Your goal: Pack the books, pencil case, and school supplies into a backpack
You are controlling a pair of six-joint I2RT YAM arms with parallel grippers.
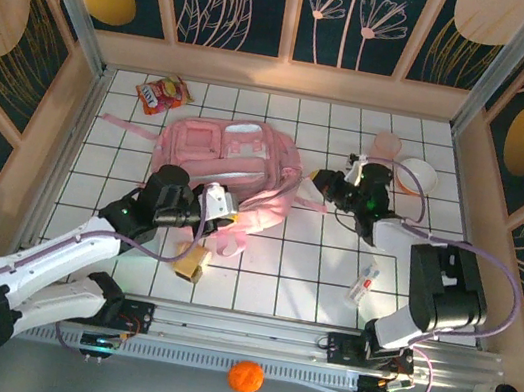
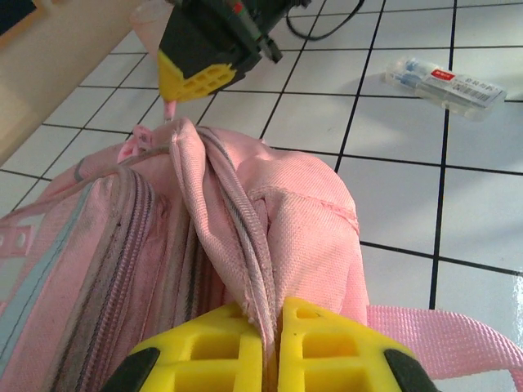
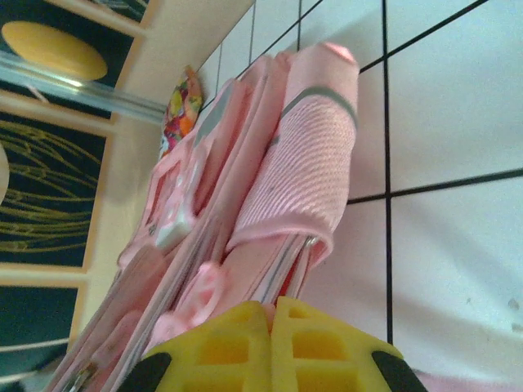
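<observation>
Pink backpack (image 1: 234,156) lying flat mid-worktop (image 1: 281,260), long axis running left to right. Left hand (image 2: 274,327) closed tight on a raised ridge of pink fabric at the backpack's near edge. Right hand (image 3: 270,322) likewise closed, pinching a pink edge at the backpack's right end. Backpack thus held between the two hands, left at the front, right at the side. Tan box (image 1: 192,263) loose on the tiles, on the near side of the left hand and close to it, well apart from the right. White oblong item (image 1: 363,283) also loose, on the near side of the right hand, long axis slanting, nearer that hand than the left. Likely next: spreading the backpack's mouth, then freeing one hand to fetch, the left better placed for the box, the right for the white item.
</observation>
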